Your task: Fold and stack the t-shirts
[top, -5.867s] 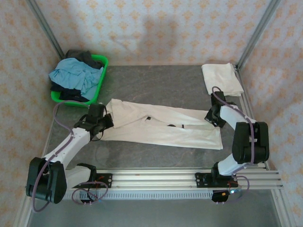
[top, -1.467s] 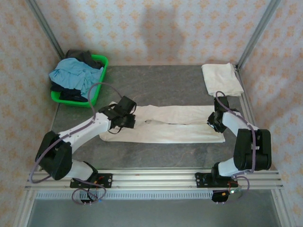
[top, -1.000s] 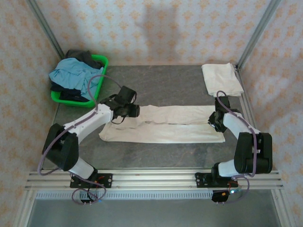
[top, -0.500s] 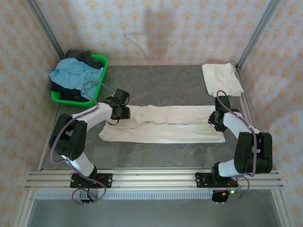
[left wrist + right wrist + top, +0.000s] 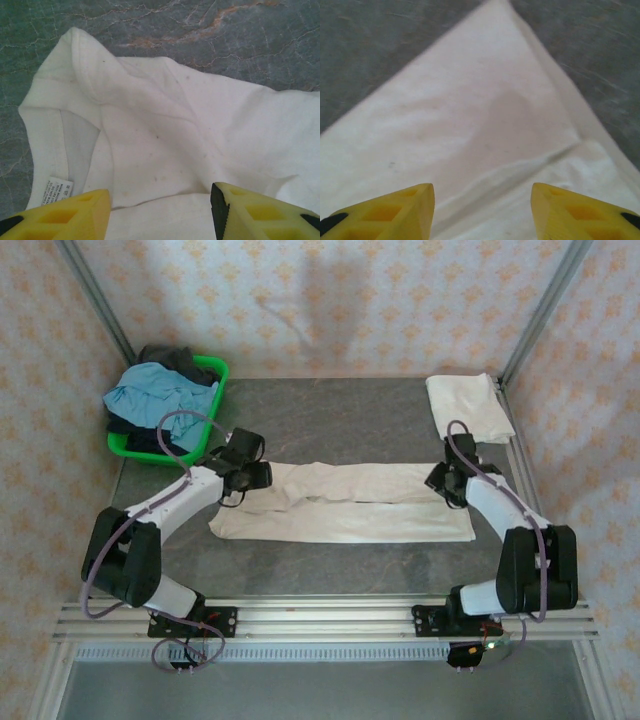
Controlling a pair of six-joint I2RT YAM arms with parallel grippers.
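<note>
A cream t-shirt [image 5: 340, 505] lies across the middle of the table, folded lengthwise into a long strip. My left gripper [image 5: 250, 476] hovers over its left, collar end. In the left wrist view the yellow fingers [image 5: 75, 215] stand apart above the t-shirt [image 5: 175, 135], whose neck label [image 5: 59, 189] shows; nothing is between them. My right gripper [image 5: 446, 483] is over the strip's right end, open above flat cloth [image 5: 470, 115] near a corner. A second cream t-shirt [image 5: 468, 406] lies folded at the back right.
A green basket [image 5: 218, 390] at the back left holds a light blue garment [image 5: 160, 398] and a dark one [image 5: 175, 358]. Bare grey table [image 5: 330, 420] stretches behind the strip. Aluminium rails [image 5: 330, 620] run along the near edge, and patterned walls enclose three sides.
Both grippers have opened wider over the last second. The left gripper has slid left to the collar end, and the right one has shifted slightly left. The strip lies narrower than several seconds ago.
</note>
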